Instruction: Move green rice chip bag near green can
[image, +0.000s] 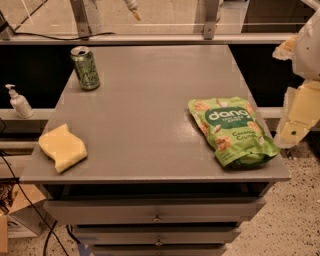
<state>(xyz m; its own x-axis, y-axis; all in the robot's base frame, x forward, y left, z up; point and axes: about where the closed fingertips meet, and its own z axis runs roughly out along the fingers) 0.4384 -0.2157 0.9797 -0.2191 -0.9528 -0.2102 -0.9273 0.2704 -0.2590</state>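
The green rice chip bag (231, 131) lies flat on the grey table (145, 100) near its front right corner, its white "dang" lettering facing up. The green can (85, 68) stands upright at the table's back left, far from the bag. My gripper (299, 117) hangs with the arm at the right edge of the view, just beyond the table's right side and to the right of the bag. It touches nothing.
A yellow sponge (62, 147) lies at the front left of the table. A white pump bottle (19, 102) stands on a ledge left of the table. Drawers (157, 212) sit below the tabletop. A rail (150, 37) runs behind the table.
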